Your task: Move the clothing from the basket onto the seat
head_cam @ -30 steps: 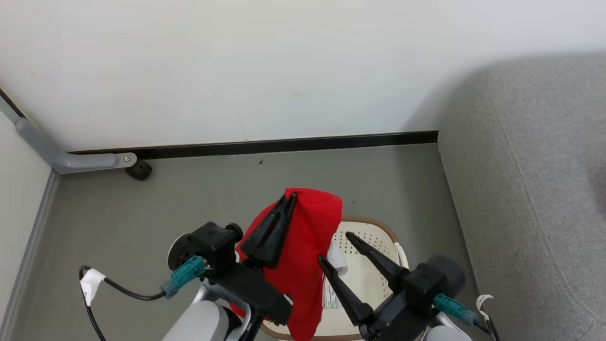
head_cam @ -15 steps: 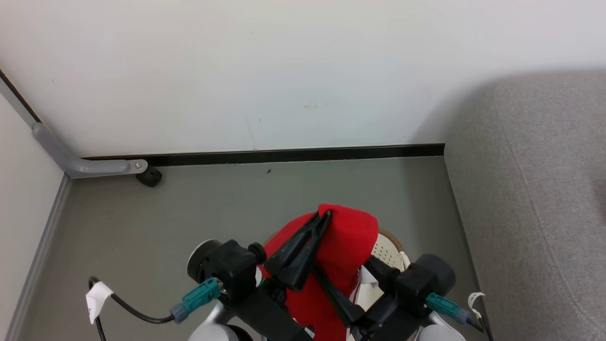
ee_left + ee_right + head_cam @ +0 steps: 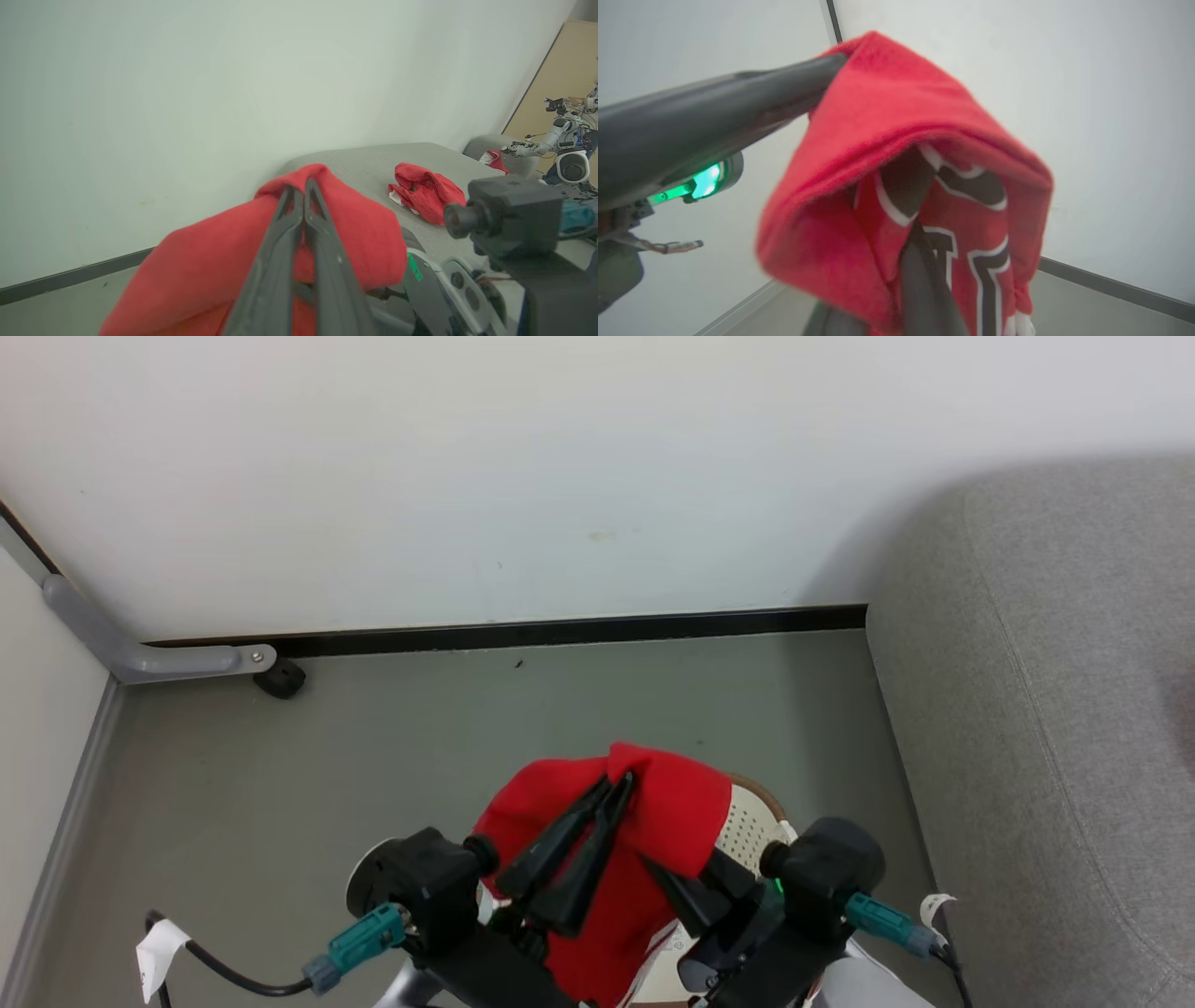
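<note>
2nd grip made
Your right end effector (image 3: pixel 920 252), spread 1 second ago, now pinches the clothing (image 3: pixel 672 812) alongside the left end effector (image 3: pixel 621 784), above the basket (image 3: pixel 752 817); the seat (image 3: pixel 1046 709) comes next.

The clothing (image 3: pixel 878 140) hangs before you like a red hood, its white-edged dark print turned your way. Your right tool (image 3: pixel 920 261) rises into its folds with the fingers together and fabric pinched between them. The left tool (image 3: pixel 833 63) reaches in from the left and nips the top edge. A green light (image 3: pixel 703 183) glows below it, and a white wall (image 3: pixel 1111 116) stands behind.
</note>
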Controlling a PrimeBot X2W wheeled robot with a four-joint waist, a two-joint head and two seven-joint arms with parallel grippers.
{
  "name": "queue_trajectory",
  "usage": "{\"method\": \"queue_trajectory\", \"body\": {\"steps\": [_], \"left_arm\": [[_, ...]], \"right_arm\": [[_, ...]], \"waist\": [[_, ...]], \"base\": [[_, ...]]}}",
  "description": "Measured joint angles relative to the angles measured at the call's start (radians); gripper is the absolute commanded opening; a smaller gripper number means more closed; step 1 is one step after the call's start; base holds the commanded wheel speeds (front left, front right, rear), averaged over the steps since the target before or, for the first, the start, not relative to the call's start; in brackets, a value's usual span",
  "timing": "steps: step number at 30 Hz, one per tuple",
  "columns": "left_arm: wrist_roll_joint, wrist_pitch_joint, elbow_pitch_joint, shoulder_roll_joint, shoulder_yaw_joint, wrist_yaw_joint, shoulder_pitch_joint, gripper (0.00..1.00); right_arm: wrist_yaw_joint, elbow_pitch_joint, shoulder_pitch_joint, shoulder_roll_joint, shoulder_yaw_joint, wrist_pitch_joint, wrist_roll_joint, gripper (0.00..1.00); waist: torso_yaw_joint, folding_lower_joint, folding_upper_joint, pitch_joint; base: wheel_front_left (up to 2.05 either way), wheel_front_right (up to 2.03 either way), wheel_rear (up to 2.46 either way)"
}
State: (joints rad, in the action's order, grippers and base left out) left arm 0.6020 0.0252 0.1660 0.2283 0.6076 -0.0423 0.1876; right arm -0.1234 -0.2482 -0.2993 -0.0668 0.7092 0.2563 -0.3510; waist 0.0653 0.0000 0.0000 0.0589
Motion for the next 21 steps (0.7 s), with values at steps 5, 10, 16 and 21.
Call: {"method": "queue_trajectory", "body": {"steps": [5,10,16,21], "left_arm": [[-0.003,0.000,0.007,0.024,-0.015,0.017,-0.022,1.00],[-0.014,0.001,0.015,0.036,-0.019,0.028,-0.035,1.00],[-0.046,-0.009,0.024,0.045,-0.019,0.030,-0.036,1.00],[-0.056,-0.023,0.026,0.053,-0.002,0.026,-0.065,1.00]], "right_arm": [[0.000,0.001,-0.013,-0.006,-0.037,0.000,-0.001,0.00],[0.000,0.003,-0.021,-0.035,-0.080,0.000,-0.001,0.00],[0.000,0.008,-0.025,-0.052,-0.119,0.000,0.001,0.00],[0.000,0.027,-0.040,-0.068,-0.149,0.000,0.010,0.00]], "waist": [[-0.021,0.0000,0.0000,0.013],[-0.041,0.0001,0.0000,0.021],[-0.076,0.0001,0.0000,0.030],[-0.109,0.0001,0.0000,0.035]], "base": [[0.00,0.00,0.00],[0.00,0.00,0.00],[0.00,0.00,0.00],[0.00,0.00,0.00]]}}
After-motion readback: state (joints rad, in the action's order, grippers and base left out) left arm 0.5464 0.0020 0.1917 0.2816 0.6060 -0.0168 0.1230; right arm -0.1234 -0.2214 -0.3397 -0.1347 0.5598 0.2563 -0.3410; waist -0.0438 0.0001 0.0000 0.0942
